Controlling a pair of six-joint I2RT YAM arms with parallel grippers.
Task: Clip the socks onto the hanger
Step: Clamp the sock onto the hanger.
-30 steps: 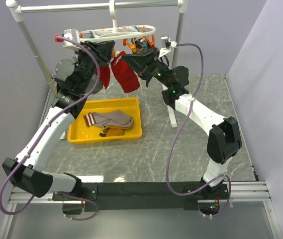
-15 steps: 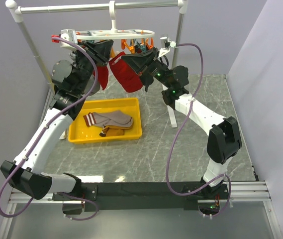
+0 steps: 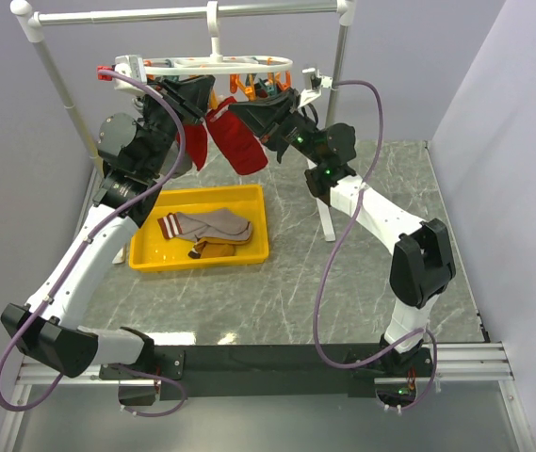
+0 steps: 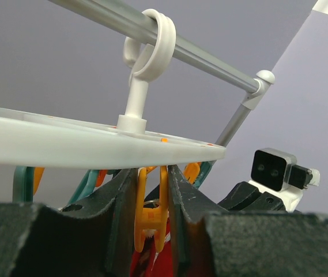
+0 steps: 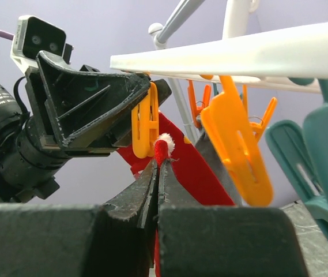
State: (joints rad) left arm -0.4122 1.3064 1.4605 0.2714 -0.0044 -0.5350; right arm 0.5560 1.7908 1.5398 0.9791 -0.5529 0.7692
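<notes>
The hanger (image 3: 202, 64), a white oval ring (image 4: 66, 147), hangs by its hook from the rail. My left gripper (image 3: 213, 94) is shut on an orange clothespin (image 4: 151, 216) under the ring, its fingers pressing the pin's upper arms. My right gripper (image 5: 157, 164) is shut on a red sock (image 5: 187, 167) and holds its white-tipped edge up beside that pin's lower end (image 5: 145, 124). The sock (image 3: 239, 141) droops below, and a second red sock (image 3: 195, 146) hangs to its left. Grey-beige socks (image 3: 213, 224) and a brown-mustard one (image 3: 213, 249) lie in the tray.
A yellow tray (image 3: 150, 252) sits on the marble table left of centre. The white stand's rail (image 3: 183, 13) and right pole (image 3: 338, 75) frame the hanger. More orange (image 5: 236, 150) and teal pins (image 5: 325, 167) dangle close to my right gripper.
The hanger, tilted a second ago, now hangs level. My left gripper has risen slightly with its pin, and the red sock in my right gripper has shifted a little towards it.
</notes>
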